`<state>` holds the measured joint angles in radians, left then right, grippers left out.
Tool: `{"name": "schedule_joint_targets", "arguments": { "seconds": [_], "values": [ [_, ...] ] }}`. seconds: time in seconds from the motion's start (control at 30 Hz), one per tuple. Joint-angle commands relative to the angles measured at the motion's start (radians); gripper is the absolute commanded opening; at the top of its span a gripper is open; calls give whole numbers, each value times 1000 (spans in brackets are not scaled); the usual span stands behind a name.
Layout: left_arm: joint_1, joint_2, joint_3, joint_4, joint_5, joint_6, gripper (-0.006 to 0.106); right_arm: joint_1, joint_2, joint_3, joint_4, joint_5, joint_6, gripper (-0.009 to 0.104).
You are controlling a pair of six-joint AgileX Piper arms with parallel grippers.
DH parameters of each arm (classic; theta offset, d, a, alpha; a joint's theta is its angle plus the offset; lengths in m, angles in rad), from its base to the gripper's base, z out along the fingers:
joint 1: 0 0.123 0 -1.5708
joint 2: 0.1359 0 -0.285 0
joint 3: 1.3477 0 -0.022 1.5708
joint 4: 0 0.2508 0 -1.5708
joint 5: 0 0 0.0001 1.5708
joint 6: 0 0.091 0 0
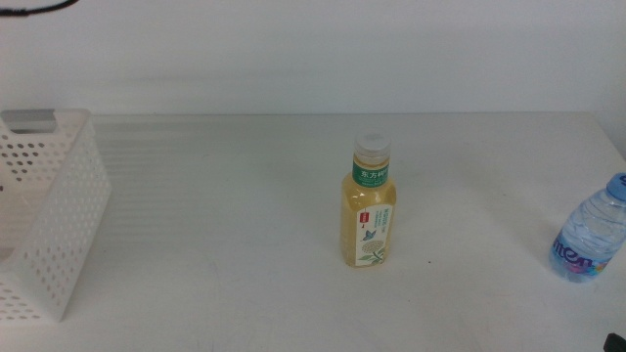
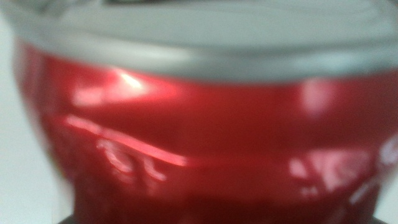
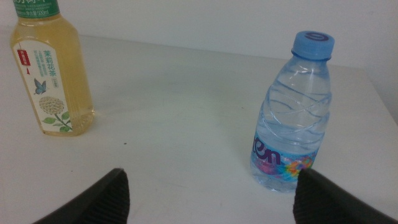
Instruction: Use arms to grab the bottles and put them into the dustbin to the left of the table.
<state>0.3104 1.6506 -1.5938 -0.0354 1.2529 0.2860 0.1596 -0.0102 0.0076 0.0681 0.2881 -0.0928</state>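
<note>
A red soda can (image 2: 205, 143) fills the left wrist view, blurred and very close, dented on its side, with my left gripper shut on it. Neither the can nor the left arm shows in the middle view. The yellowish tea bottle (image 1: 369, 210) (image 3: 53, 74) stands upright near the table's middle. The small blue-capped water bottle (image 1: 590, 235) (image 3: 292, 118) stands at the right edge. My right gripper (image 3: 211, 199) is open, well above the table, just short of the water bottle, holding nothing. The white perforated dustbin (image 1: 59, 215) sits at the far left.
The white table (image 1: 215, 196) runs back to a white wall. A wide bare stretch lies between the dustbin and the tea bottle. The table's right edge runs close behind the water bottle.
</note>
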Motion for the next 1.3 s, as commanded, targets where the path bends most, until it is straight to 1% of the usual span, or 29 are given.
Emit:
{"name": "schedule_joint_targets", "arguments": {
  "seconds": [0.0,0.3,0.87,1.1,1.27],
  "values": [
    [17,-18,-39,-24,-10,5,-5,-7,-27,-28,-3,-80,-5,70],
    [32,99,-39,-6,-37,33,-5,-7,-27,-28,-3,-80,-5,70],
    [32,277,-35,56,-57,-1,-5,-7,-27,-28,-3,-80,-5,70],
    [31,326,-32,51,-114,-8,-5,-7,-27,-28,-3,-80,-5,70],
    [31,339,-32,29,-115,-18,-4,-7,-27,-28,-3,-80,-5,70]
  ]
}}
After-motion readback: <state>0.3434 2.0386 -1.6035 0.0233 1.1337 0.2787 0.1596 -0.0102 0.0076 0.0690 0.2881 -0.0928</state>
